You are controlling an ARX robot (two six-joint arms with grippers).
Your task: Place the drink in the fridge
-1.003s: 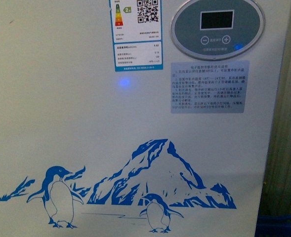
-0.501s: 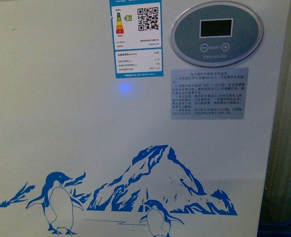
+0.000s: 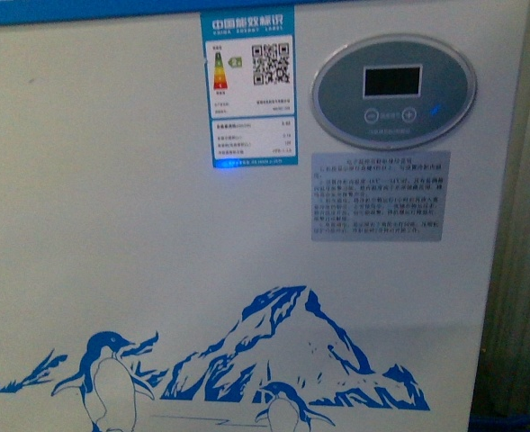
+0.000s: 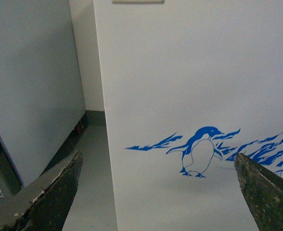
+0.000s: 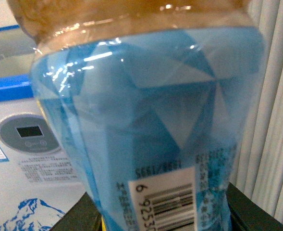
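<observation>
The fridge [image 3: 139,234] fills the front view: a white front with a blue top rim [image 3: 85,11], an oval control panel [image 3: 393,90] and blue penguin-and-mountain art [image 3: 287,346]. Neither arm shows in that view. In the left wrist view my left gripper [image 4: 158,202] is open and empty, facing the fridge's front [image 4: 189,72] near a penguin [image 4: 201,151]. My right gripper [image 5: 165,219] is shut on the drink bottle [image 5: 146,120], which has a blue label, a barcode and amber liquid. It blocks most of the right wrist view. The fridge's lid is partly in view.
A tall grey cabinet [image 4: 30,86] stands beside the fridge, with a strip of grey floor [image 4: 88,183] between them. A pale pleated curtain [image 5: 276,120] hangs on the fridge's other side. The fridge's panel [image 5: 28,134] shows past the bottle.
In the front view the label, the panel and the penguins have slid down the picture. The fridge's blue top rim has come into sight at the top edge.
</observation>
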